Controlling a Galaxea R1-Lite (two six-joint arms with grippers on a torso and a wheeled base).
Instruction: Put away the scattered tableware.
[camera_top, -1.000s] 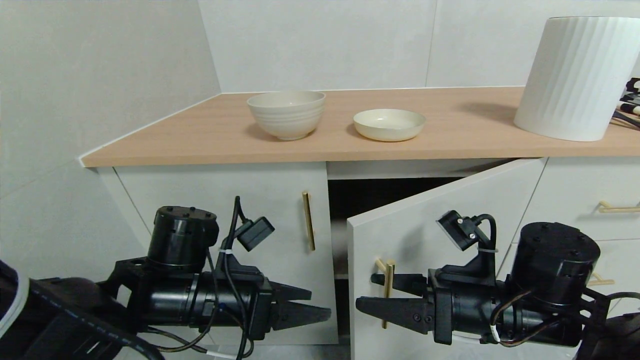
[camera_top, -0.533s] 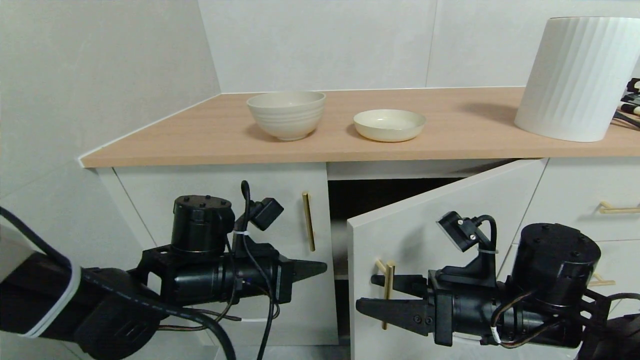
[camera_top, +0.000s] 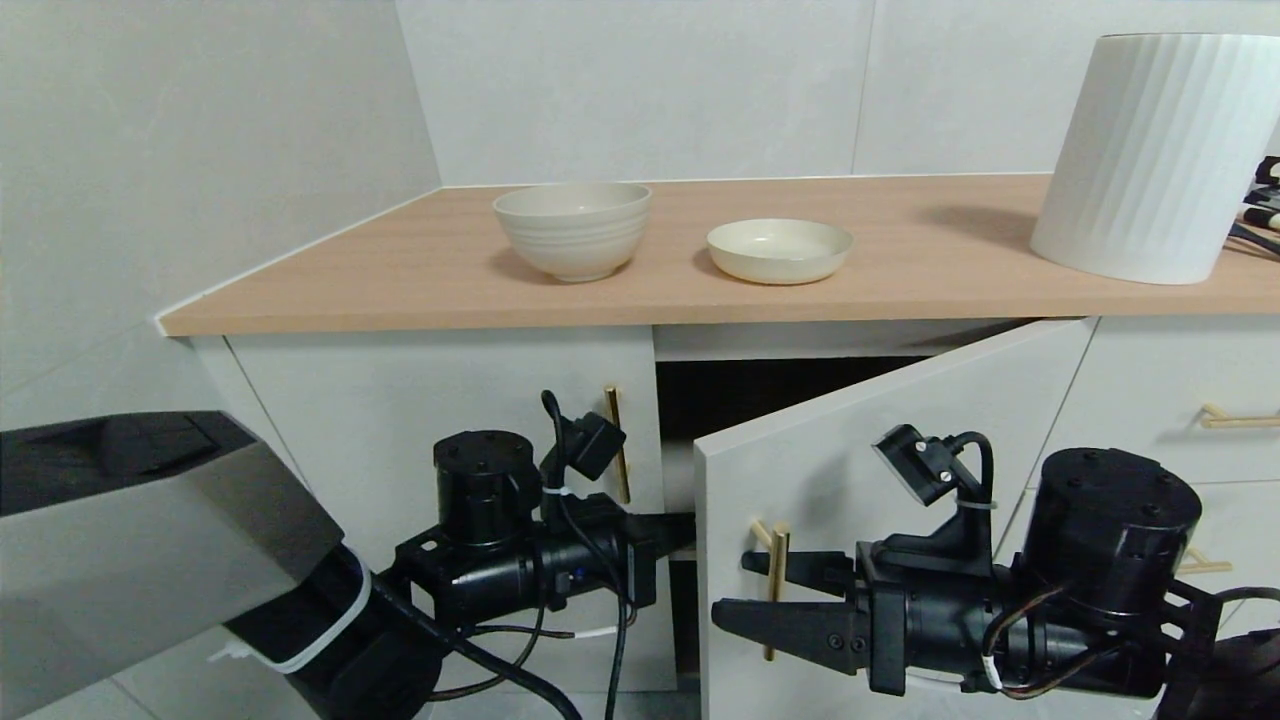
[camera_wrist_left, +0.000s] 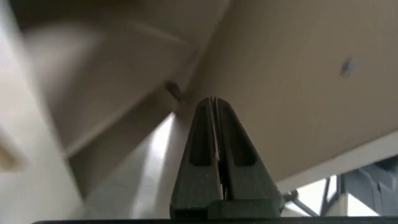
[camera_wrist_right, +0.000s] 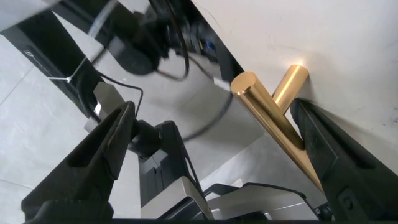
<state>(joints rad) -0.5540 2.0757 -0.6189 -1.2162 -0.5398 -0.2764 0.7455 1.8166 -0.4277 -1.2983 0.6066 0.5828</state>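
A deep cream bowl (camera_top: 571, 228) and a shallow cream dish (camera_top: 779, 249) stand side by side on the wooden counter (camera_top: 400, 280). Below them the right cabinet door (camera_top: 900, 420) hangs partly open. My right gripper (camera_top: 735, 587) is open, its fingers on either side of the door's gold handle (camera_top: 775, 590). The right wrist view has the handle (camera_wrist_right: 273, 118) close to one finger (camera_wrist_right: 329, 155), with the gripper (camera_wrist_right: 211, 109) wide open. My left gripper (camera_top: 682, 524) is shut, its tip in the dark gap at the door's edge. In the left wrist view the shut gripper (camera_wrist_left: 213, 106) points into the cabinet's inside.
A tall white ribbed container (camera_top: 1160, 150) stands at the counter's right end, with dark utensils (camera_top: 1262, 215) behind it. The left cabinet door (camera_top: 400, 420) is closed, its gold handle (camera_top: 620, 475) just behind my left wrist. Drawer handles (camera_top: 1235, 415) lie to the right. A tiled wall closes the left side.
My left gripper has shut, and the left arm has moved right and forward until its tip reached the gap by the open door. The right arm has stayed in place.
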